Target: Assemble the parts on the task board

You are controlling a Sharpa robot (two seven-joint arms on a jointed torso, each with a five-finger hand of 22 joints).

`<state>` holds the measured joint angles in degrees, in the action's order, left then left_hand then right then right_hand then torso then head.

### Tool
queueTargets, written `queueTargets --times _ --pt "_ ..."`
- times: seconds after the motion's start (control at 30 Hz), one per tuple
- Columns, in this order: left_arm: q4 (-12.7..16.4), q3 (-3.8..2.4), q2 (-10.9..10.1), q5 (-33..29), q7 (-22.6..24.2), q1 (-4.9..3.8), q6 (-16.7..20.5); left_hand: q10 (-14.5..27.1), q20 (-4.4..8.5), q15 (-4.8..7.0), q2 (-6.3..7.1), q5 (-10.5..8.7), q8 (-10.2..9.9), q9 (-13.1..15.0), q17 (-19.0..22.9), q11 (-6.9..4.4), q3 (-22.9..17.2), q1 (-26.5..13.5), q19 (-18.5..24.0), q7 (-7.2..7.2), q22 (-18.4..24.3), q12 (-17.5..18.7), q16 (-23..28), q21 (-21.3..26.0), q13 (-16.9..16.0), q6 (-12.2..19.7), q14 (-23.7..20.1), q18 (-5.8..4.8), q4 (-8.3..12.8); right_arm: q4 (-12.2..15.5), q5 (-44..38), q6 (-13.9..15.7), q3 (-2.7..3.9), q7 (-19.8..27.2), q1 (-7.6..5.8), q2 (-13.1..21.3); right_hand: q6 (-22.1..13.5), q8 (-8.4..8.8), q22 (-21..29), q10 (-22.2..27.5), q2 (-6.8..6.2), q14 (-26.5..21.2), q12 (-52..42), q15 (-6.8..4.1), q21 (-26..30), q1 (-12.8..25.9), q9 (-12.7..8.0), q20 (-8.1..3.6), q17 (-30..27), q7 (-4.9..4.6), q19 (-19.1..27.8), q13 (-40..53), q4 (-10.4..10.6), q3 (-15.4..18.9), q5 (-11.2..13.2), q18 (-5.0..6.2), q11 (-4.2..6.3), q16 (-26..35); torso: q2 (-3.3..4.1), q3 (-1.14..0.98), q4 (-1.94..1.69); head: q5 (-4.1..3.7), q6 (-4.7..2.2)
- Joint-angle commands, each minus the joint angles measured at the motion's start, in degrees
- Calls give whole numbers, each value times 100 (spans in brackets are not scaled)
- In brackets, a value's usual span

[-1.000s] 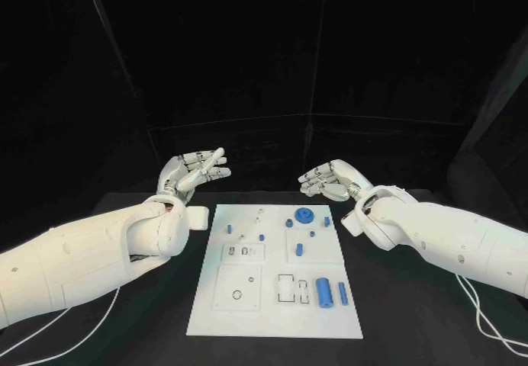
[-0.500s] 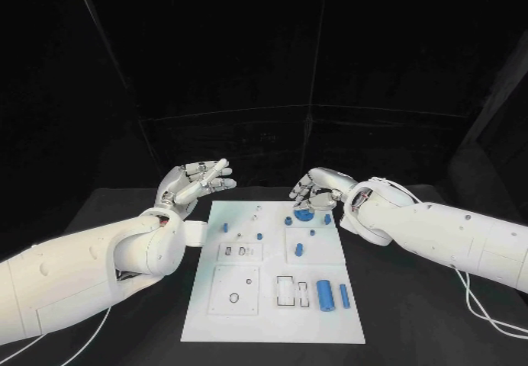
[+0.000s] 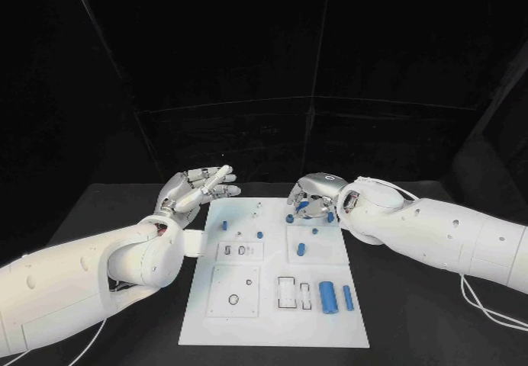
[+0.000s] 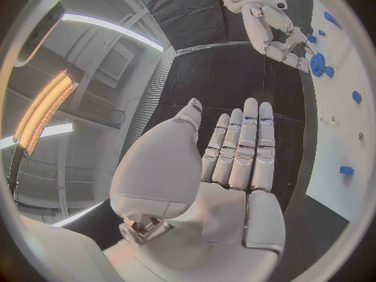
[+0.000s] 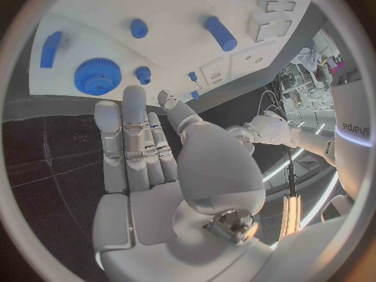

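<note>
Hovering right hand [image 3: 316, 197], blue gear [image 5: 96, 76] just beyond fingertips [image 5: 133, 94]

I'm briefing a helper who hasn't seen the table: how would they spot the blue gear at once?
Find the white task board in the middle of the black table, then go to its far edge, just under the right hand. The blue gear lies flat there. It is the widest blue part, a round toothed disc, while its neighbours are small pegs and cylinders.

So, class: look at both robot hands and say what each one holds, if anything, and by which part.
Nothing is held. The left hand is open beside the task board; the right hand hovers partly open over the blue gear, fingers bent.
</note>
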<state>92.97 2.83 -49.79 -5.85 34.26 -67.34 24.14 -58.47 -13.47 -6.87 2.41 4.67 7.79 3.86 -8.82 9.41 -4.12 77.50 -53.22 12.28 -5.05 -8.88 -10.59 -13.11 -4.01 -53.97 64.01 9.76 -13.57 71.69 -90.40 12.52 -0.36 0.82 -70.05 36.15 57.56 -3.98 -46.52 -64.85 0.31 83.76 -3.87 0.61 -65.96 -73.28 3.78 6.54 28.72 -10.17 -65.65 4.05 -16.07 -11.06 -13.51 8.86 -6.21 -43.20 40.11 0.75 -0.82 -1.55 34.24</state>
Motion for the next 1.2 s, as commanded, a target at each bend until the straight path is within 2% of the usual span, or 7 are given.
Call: queueTargets --times 0.03,0.23,0.37,0.7,0.83,0.97,1.2 --pt "57 -5 -18 57 -1 -11 -123 -8 1 -4 3 -19 -1 -7 -8 5 -9 69 -54 0 8 40 21 27 5 -39 -15 81 39 7 -375 -321 4 -217 -28 -22 -60 18 -179 57 5 94 -7 36 -149 63 5 4 229 -1 -53 -8 -4 -60 24 -110 5 -270 78 2 -4 5 -6" --pt "92 -6 -37 57 -4 -13 -131 -8 1 -4 3 -19 -1 -7 -8 5 -9 69 -54 0 8 40 21 27 5 -39 -15 81 39 -27 -422 -389 4 -256 -39 -64 -68 15 -405 72 3 79 -14 37 -319 74 6 17 522 -2 -126 -7 4 -87 35 -143 -2 -587 115 0 -8 5 12" --pt "95 -6 -45 57 -9 -15 -133 -5 -1 -8 0 -20 -5 -8 -7 9 -4 68 -56 3 13 48 35 33 7 -38 -29 80 45 -76 -447 -451 4 -269 -42 -106 -71 14 -589 58 9 157 -25 43 -467 78 7 29 1384 0 -179 -5 6 -128 36 -166 0 -1338 121 -1 -15 -1 28" --pt "157 -6 -85 57 -22 -24 -146 -5 -1 -8 0 -20 -5 -8 -7 9 -4 68 -56 3 13 48 35 33 7 -38 -29 80 45 -228 -462 -479 3 -245 -44 -243 -58 8 -807 28 79 125 -35 44 -630 62 9 42 1692 -5 -255 -5 15 -233 39 -196 -1 -1655 179 -12 -27 4 41" --pt "176 -6 -106 57 -33 -32 -148 -3 -2 -10 -1 -20 -7 -8 -7 10 -1 67 -57 6 15 52 41 35 8 -37 -33 80 48 -257 -463 -476 3 -231 -44 -268 -22 0 -989 -14 128 133 -45 43 -749 49 11 47 1898 -9 -345 -5 15 -327 108 -226 4 -1849 197 -5 -36 7 56" --pt "174 -6 -113 57 -42 -37 -152 -3 -2 -10 -1 -20 -7 -8 -7 10 -1 67 -57 6 15 52 41 35 8 -37 -33 80 48 -295 -463 -489 3 -216 -44 -303 -9 2 -1099 -48 140 129 -51 43 -824 59 10 49 1998 -7 -397 -5 21 -388 133 -243 9 -1956 210 -15 -42 16 78" --pt "180 -6 -128 57 -55 -45 -157 -3 -2 -10 -1 -20 -7 -8 -7 10 -1 67 -57 6 15 52 41 35 8 -37 -33 80 48 -350 -463 -583 3 -221 -44 -356 72 -21 -1328 -155 175 120 -82 29 -970 65 19 48 2161 5 -514 2 32 -510 160 -281 31 -2125 218 -8 -33 33 107"
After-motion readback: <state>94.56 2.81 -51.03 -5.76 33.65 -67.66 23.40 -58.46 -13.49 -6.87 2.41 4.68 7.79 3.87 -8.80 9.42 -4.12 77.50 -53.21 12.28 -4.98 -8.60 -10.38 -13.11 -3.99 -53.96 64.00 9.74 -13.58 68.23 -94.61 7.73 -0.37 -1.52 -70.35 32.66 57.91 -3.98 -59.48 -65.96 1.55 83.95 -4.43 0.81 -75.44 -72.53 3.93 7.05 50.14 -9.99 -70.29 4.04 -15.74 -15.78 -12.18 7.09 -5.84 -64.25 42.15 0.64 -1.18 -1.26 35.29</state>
